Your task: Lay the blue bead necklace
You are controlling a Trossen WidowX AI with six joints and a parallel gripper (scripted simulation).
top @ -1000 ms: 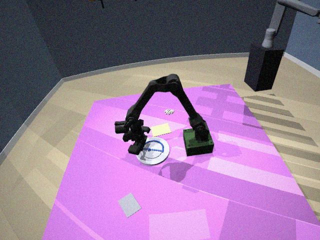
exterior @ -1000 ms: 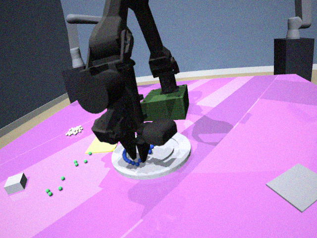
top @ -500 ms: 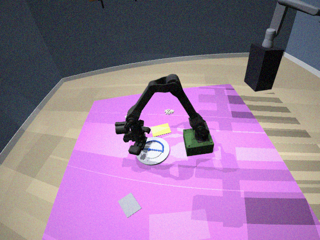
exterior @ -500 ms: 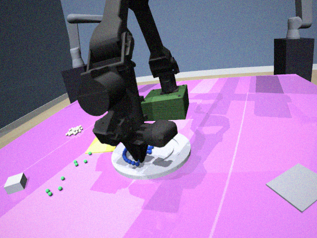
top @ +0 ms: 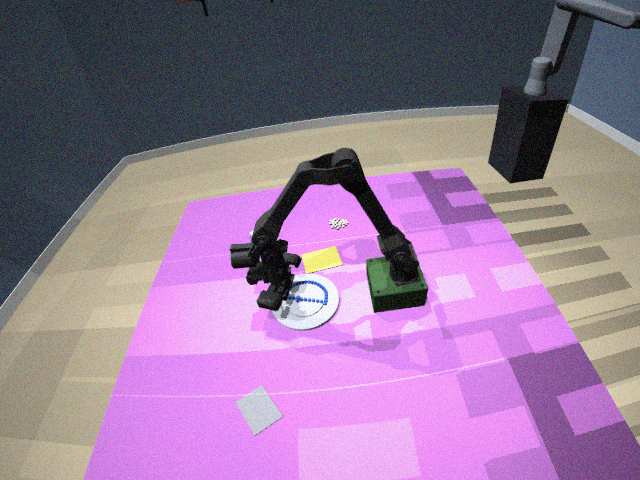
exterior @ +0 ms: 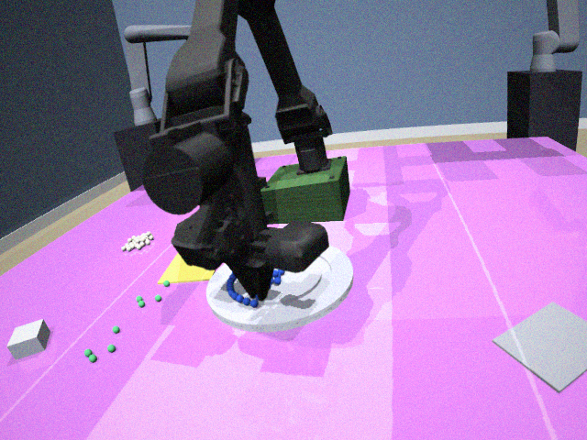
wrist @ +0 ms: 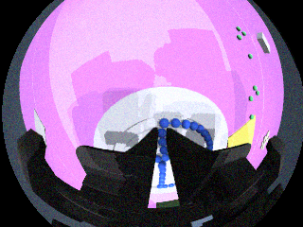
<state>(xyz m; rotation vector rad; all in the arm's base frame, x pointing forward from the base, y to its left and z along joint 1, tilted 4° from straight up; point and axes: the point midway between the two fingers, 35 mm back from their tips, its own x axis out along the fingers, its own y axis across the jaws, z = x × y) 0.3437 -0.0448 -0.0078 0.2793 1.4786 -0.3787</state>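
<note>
The round white bead board (top: 309,317) (exterior: 329,286) (wrist: 127,116) lies on the pink mat beside the arm's green base (top: 395,291) (exterior: 308,193). The blue bead necklace (top: 317,285) (exterior: 232,290) (wrist: 187,125) lies on the board, one part curving along the rim groove and one part running straight across the middle. My gripper (top: 282,308) (exterior: 256,297) (wrist: 162,131) points straight down onto the board's left side. Its fingertips are pinched together on the straight strand of the necklace, right at the board's surface.
A yellow card (top: 321,259) (exterior: 182,274) (wrist: 242,134) lies just behind the board. A pile of white beads (top: 338,223) (exterior: 137,241), loose green beads (exterior: 114,329), a grey cube (exterior: 28,338) and a flat grey tile (top: 258,409) (exterior: 549,346) lie on the mat.
</note>
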